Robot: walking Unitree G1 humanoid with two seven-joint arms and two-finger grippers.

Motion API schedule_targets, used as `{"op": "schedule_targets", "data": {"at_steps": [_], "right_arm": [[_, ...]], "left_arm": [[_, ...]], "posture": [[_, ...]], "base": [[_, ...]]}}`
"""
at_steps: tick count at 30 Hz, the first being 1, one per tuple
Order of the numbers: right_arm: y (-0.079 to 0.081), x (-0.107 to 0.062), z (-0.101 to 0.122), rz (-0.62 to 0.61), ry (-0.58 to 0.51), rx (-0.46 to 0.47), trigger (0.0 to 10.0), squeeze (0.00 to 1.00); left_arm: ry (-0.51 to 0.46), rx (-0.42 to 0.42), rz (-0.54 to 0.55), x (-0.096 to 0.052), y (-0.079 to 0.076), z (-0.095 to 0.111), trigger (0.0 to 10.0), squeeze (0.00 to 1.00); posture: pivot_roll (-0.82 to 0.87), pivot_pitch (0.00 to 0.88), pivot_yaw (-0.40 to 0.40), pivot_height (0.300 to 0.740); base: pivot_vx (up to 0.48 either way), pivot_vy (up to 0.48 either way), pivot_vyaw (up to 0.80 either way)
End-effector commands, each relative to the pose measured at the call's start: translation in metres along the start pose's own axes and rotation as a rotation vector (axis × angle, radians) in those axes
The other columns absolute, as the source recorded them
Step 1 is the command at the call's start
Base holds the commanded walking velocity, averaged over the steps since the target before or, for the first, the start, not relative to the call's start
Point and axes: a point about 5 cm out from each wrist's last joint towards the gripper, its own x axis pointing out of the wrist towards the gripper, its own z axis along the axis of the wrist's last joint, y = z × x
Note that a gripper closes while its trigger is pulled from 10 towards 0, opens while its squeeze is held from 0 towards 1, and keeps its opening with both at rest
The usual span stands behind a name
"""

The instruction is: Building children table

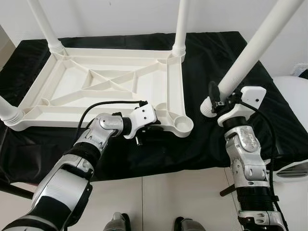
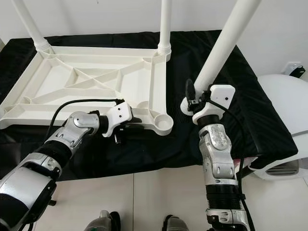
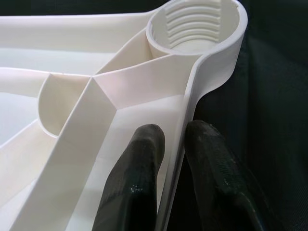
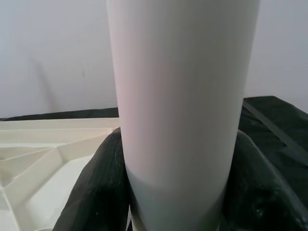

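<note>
Three white legs already stand up out of the upturned white tabletop (image 1: pixel 110 84), which lies underside-up on the black cloth (image 1: pixel 226 57) covering the work surface, its ribs and diagonal braces facing us. We see a leg at each far corner and one at the near left corner (image 1: pixel 9 113). The near right corner carries an open round socket (image 1: pixel 182 125), and here the left wrist view gives us something the head views cannot: the screw threads ringing the inside of that socket (image 3: pixel 197 26).

Over to the fourth leg (image 1: pixel 255 50), the big loose one. It leans off to the right of the tabletop, its ribbed lower end (image 1: pixel 208 107) held above the cloth just beside the open socket, apart from it. Our right gripper (image 1: pixel 217 98) is clamped around it low down; the right wrist view shows the leg (image 4: pixel 183 96) between the two black fingers (image 4: pixel 96 192), one pressed on each side.

Our left gripper (image 1: pixel 144 132) is at the tabletop's near edge, just left of the socket. From the head we make out little of its fingers, but the left wrist view settles it: the two fingers (image 3: pixel 139 178) sit close together, pinching the thin outer wall (image 3: pixel 180 144) of the tabletop, one inside the frame and one outside against the cloth.
</note>
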Motion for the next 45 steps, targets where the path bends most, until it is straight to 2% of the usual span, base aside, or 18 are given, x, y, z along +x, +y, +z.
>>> {"op": "schedule_targets", "data": {"at_steps": [1, 7, 14, 17, 20, 23, 30, 31, 40, 45], "right_arm": [[0.005, 0.001, 0.004, 0.057, -0.005, 0.011, 10.0, 0.00], [0.009, -0.004, 0.001, 0.187, 0.051, 0.068, 10.0, 0.00], [0.014, -0.011, -0.003, 0.316, 0.105, 0.118, 10.0, 0.00], [0.017, -0.016, -0.004, 0.439, 0.143, 0.177, 10.0, 0.00], [0.018, -0.016, -0.004, 0.494, 0.152, 0.204, 10.0, 0.00], [0.020, -0.016, -0.003, 0.549, 0.163, 0.221, 10.0, 0.00], [0.027, -0.012, 0.001, 0.670, 0.151, 0.191, 10.0, 0.00], [0.030, -0.009, 0.001, 0.715, 0.150, 0.205, 10.0, 0.00], [0.036, -0.007, 0.001, 0.811, 0.161, 0.259, 10.0, 0.00], [0.036, -0.012, -0.009, 0.829, 0.204, 0.269, 10.0, 0.00]], "left_arm": [[0.005, -0.060, 0.016, -0.010, -0.008, -0.017, 10.0, 0.00], [0.011, -0.045, -0.022, -0.019, -0.016, -0.023, 10.0, 0.00], [0.025, -0.024, -0.013, -0.026, -0.014, -0.024, 10.0, 0.00], [0.019, -0.009, 0.001, -0.031, -0.013, -0.022, 10.0, 0.00], [0.017, 0.000, 0.003, -0.033, -0.016, -0.022, 10.0, 0.00], [0.014, 0.003, 0.001, -0.035, -0.020, -0.022, 10.0, 0.00], [0.000, 0.009, 0.004, -0.037, -0.026, -0.019, 10.0, 0.00], [-0.011, 0.013, 0.010, -0.037, -0.028, -0.016, 10.0, 0.00], [-0.018, 0.012, 0.024, -0.038, -0.030, -0.012, 10.0, 0.00], [-0.021, 0.013, 0.037, -0.040, -0.031, -0.010, 10.0, 0.00]], "posture": [[0.01, 0.185, 0.052, 0.740], [0.01, 0.198, 0.044, 0.740], [0.01, 0.200, 0.039, 0.740], [0.02, 0.200, 0.026, 0.740], [0.02, 0.200, 0.020, 0.740], [0.03, 0.199, 0.013, 0.740], [0.04, 0.195, -0.009, 0.740], [0.04, 0.194, -0.016, 0.740], [0.06, 0.194, -0.032, 0.740], [0.06, 0.200, -0.037, 0.740]], "base": [[0.000, 0.000, 0.00], [0.000, 0.000, 0.00], [0.000, 0.000, 0.00], [0.000, 0.000, 0.00], [0.000, 0.000, 0.00], [0.000, 0.000, 0.00], [0.000, 0.000, 0.00], [0.000, 0.000, 0.00], [0.000, 0.000, 0.00], [0.000, 0.000, 0.00]]}}
